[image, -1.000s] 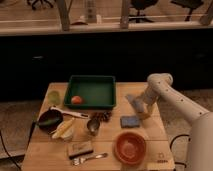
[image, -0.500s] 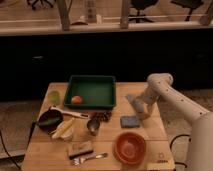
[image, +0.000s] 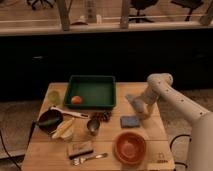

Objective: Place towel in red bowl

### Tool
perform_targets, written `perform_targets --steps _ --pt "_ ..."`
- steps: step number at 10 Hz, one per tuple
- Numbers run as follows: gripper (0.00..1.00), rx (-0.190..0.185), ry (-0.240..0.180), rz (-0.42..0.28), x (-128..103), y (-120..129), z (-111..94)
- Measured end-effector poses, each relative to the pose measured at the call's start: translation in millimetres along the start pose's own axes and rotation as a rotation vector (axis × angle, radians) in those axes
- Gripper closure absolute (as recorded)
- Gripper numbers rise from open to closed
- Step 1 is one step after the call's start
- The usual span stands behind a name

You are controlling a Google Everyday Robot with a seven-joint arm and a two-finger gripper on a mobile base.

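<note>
Towel (image: 133,102) hunting, left to right across the table (image: 150,131). Passing first the dark bowl (image: 50,120) with green inside, near the left edge, and not stopping there. Moving on past the green tray (image: 97,92) at the back, holding an orange fruit (image: 76,99) in its front-left corner, and past the metal cup (image: 93,126) just in front of it. Arriving next at the small blue pad (image: 130,121), lying flat right of centre, and taking it for the towel. Noting the red bowl (image: 130,148) just in front of that pad, at the near edge, sitting upright and showing nothing inside.

Finding the gripper just behind and to the right of the pad, a pale grey-blue wedge being part of it, near the bowl but not over it. Looking at the gripper, hanging at the end of the white arm (image: 165,92) on the right: cannot tell the width of its opening, nor whether truly gripping anything.

Judging the handling: thin, light and limp, likely drooping and folding from any single pinch, hardly slipping, never breaking. Judging the hold: pinching at one edge or corner, taking in enough cloth to keep it, and letting the remainder trail down inside the wide rim.
</note>
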Motion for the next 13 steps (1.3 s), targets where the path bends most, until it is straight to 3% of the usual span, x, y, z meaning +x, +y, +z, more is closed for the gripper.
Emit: perform_targets --steps 3,11,13 --pt "0.22 -0.005 0.003 0.028 3.6 -4.3 1.6" --pt "0.98 -0.028 -0.01 0.031 6.7 -10.5 4.7" --pt "1.0 -0.03 -0.017 0.036 7.1 -9.3 4.7"
